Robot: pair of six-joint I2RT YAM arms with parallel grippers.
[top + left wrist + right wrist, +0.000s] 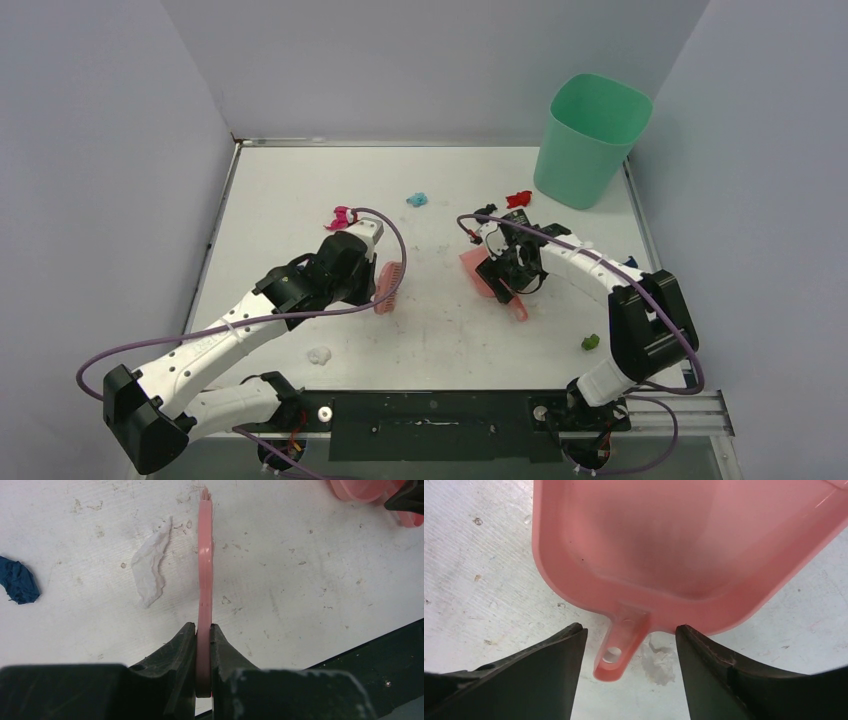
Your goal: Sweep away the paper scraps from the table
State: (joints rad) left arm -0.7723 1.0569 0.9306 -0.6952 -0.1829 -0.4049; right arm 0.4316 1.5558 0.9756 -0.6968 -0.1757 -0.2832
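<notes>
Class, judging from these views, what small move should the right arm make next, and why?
Probably close the right end effector on the handle of the dustpan. Its fingers stand open on either side of that handle, gripping nothing, while the left end effector is shut on the brush.

Lab test cell — bare grey walls (100, 150) boxing a scuffed table (440, 345).

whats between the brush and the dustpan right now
Only bare, scuffed table separates the pink brush from the pink dustpan; nothing else lies in that gap. The top external view shows it, and the left wrist view agrees.
</notes>
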